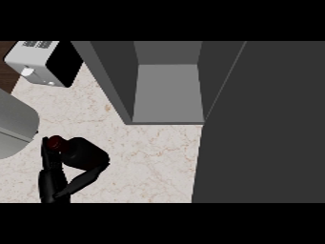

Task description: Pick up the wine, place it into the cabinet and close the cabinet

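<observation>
Curling around the wine (56, 142), the left hand (80, 157) holds it.

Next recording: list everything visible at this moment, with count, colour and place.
Dark wine bottle with red cap: one, black, on the counter's left, partly hidden by a hand.
Open grey cabinet: one, grey, top centre, interior bare.
Cabinet door: one, dark grey, swung open on the right.
White toaster with black side: one, top left.
Marble counter: one, beige.
Grey rounded object: one, left edge, cannot identify.
Left hand: black, curled round the bottle.
Right hand: not in view.
</observation>
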